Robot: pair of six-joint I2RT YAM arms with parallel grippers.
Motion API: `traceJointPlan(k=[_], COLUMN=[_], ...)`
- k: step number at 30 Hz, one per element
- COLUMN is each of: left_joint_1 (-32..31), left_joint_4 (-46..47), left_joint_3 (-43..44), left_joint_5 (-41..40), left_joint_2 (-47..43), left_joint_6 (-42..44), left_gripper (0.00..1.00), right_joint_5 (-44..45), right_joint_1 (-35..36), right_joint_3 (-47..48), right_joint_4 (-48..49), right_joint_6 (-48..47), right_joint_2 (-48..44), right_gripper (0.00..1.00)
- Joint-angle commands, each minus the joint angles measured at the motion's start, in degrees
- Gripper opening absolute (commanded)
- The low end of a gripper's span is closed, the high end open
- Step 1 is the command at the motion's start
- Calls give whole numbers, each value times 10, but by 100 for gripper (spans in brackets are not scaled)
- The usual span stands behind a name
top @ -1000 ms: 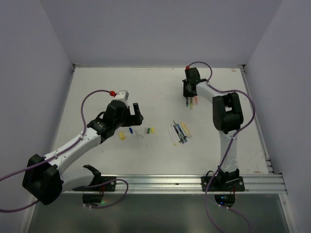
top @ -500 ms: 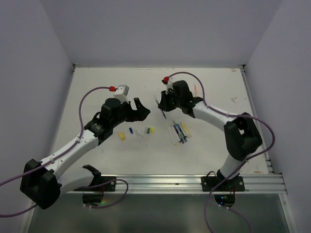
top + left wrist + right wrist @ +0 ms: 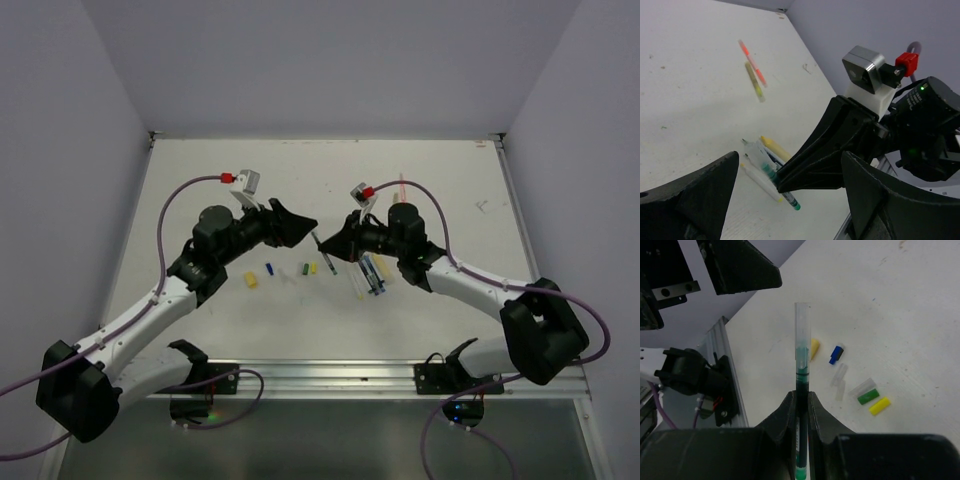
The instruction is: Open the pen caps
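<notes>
The right end effector (image 3: 801, 399) grips a green pen (image 3: 801, 371), its clear cap (image 3: 802, 322) on and pointing at the left end effector (image 3: 300, 222), whose jaws stand wide. Loose caps (image 3: 303, 269) lie on the table (image 3: 200, 180) nearby.

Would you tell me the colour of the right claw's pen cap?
The cap is clear, on a green pen; right wrist view shows it best.

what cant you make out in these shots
- Right wrist: lower barrel of the green pen, hidden between the right jaws.
- Top: whether the left jaws touch its clear cap, too small.
- Left wrist: pen pile, partly behind the right jaws.
- Left wrist: two far pens, blurred.
</notes>
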Motion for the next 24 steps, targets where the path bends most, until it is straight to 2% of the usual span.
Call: traceJointPlan(k=[1,10,14,17,20,24], left_joint_1=[3,5,6,6,6,6], left_joint_4=[75,60,88,121,153,176], left_joint_3=[-9,-21,-26,-29,-36,-39], left_joint_5=[60,52,75,99,121,135], left_joint_2=[2,-9,-10,-5,0,4], left_joint_6=[-9,8,3,-6,-19,-33], left_gripper=[85,80,78,72,61,51], right_joint_5=[-70,-104,-122,-138,-144,-149], right_joint_1=[-1,-1,-1,-1,-1,-1], right_joint_3=[-23,-34,-33,-30,-31,-32], right_joint_4=[144,222,243,267,273,275], right_joint_6=[74,121,137,150,154,155], right_joint_2=[-18,-28,-23,-14,-8,-3], right_gripper=[0,0,0,0,0,0])
